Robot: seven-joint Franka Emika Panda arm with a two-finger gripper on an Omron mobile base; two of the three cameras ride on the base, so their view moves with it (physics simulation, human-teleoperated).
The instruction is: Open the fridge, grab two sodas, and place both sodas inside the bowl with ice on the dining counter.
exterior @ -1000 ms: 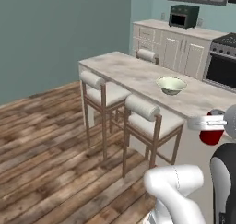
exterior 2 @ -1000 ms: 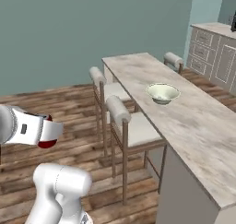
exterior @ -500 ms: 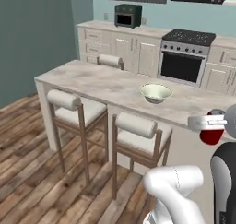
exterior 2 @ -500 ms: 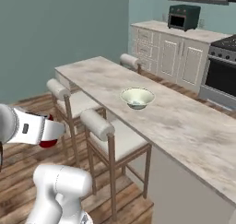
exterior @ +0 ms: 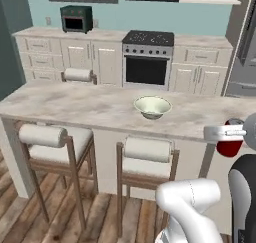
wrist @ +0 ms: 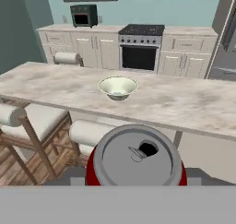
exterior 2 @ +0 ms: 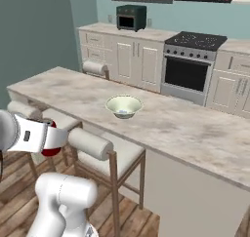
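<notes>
My gripper [exterior: 226, 133] is shut on a red soda can [exterior: 230, 143], held in the air on the stool side of the dining counter [exterior: 75, 104], higher than its top. The hand view looks over the can's grey lid [wrist: 136, 156] toward the pale cream-green bowl [wrist: 118, 87]. That bowl [exterior: 152, 107] sits mid-counter, well ahead of the can. From the right base view the can [exterior 2: 49, 146] hangs low at the left, with the bowl [exterior 2: 124, 106] beyond it. A strip of the grey fridge [exterior: 245, 52] shows at the far right. A second soda is out of view.
Two cushioned stools [exterior: 45, 137] [exterior: 147, 152] stand between me and the counter. A third stool [exterior: 77, 75] sits on the far side. Behind are cream cabinets, a black stove [exterior: 147, 62] and a dark toaster oven [exterior: 76, 18].
The whole scene has swung: the base has turned, and the counter now lies square in front with the bowl near the centre. The can stays held in the gripper.
</notes>
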